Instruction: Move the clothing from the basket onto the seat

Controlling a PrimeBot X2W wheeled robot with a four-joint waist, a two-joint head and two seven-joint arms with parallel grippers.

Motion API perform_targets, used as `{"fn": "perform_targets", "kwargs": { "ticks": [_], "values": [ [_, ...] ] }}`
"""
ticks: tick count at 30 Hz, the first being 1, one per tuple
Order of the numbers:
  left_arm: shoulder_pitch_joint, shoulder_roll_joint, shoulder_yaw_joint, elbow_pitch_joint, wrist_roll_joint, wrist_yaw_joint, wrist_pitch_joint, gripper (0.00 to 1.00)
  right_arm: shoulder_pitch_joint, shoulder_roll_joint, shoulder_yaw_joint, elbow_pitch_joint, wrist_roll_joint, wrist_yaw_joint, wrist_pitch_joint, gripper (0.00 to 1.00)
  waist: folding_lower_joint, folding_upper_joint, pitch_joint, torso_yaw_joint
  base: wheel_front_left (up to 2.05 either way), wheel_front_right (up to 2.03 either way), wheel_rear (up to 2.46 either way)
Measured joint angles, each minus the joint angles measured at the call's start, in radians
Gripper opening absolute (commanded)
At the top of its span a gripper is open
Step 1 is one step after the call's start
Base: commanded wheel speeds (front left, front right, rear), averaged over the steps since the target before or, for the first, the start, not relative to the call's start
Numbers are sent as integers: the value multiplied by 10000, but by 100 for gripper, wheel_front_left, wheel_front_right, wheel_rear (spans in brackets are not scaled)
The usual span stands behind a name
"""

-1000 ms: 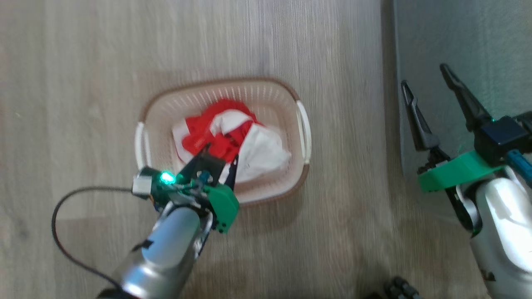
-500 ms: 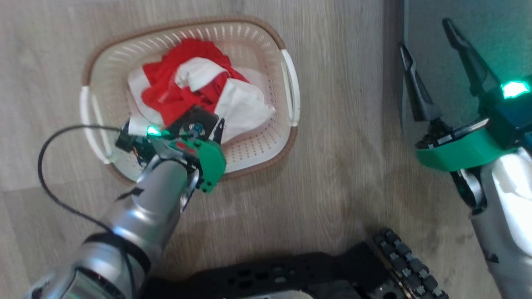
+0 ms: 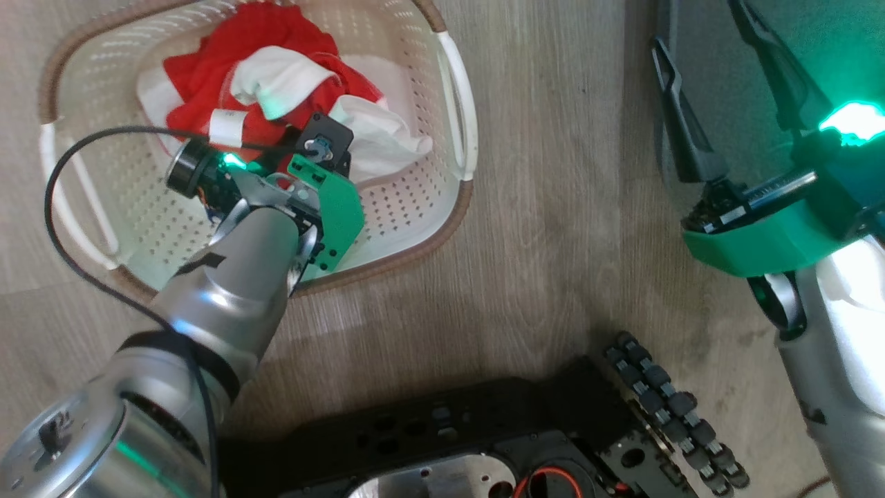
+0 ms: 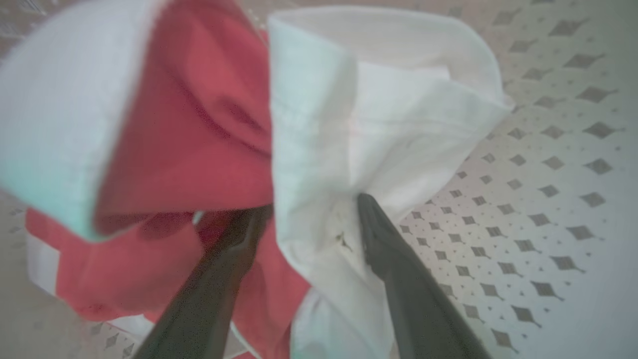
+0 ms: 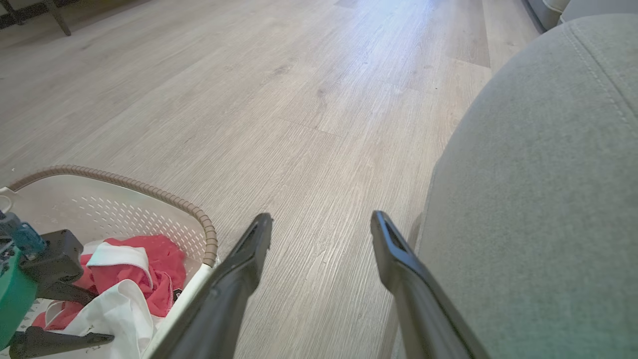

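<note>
Left gripper (image 4: 311, 207), jaws spread wide, straddles a white fold of the clothing (image 4: 199, 149); its dark fingers (image 4: 398, 279) touch the soft, crumpled red-and-white fabric. Right of the fingers lies the perforated cream floor of the basket (image 4: 523, 199). Right gripper (image 5: 321, 219), equally wide and empty, hangs over the wood-grain floor (image 5: 319, 99), with the grey-green stitched seat (image 5: 538, 199) just to its right.

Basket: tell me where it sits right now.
The basket sits on the wood floor at the head view's upper left, left of the seat, clothing inside.
</note>
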Motion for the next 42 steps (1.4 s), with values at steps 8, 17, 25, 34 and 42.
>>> {"fn": "perform_targets", "kwargs": {
  "ticks": [8, 17, 25, 34, 42],
  "values": [
    [-370, 6, -663, 359, -17, -77, 439, 69, -163, 81, 105, -238, -10, 0, -42, 100, 0, 0, 387, -313, 0, 0, 0],
    [-412, 8, -894, 483, -525, -84, 385, 0, -287, 190, 157, -111, -10, 2, -42, 100, 0, 0, 361, -388, 0, 0, 0],
    [-277, 8, -1014, 451, -907, 29, -61, 0, -286, 209, 155, 307, -52, 2, -40, 100, 0, 1, -257, -217, 0, 0, 0],
    [625, 12, -1185, 215, -1494, 207, -934, 0, -256, 173, 127, 777, -98, 2, -40, 100, -1, 1, -1609, 134, 0, 0, 0],
    [1267, 6, -895, -479, -1994, 667, -1243, 0, 384, 165, 117, 1277, -96, 2, -40, 100, -1, 1, -3033, 449, 0, 0, 0]
  ]
}}
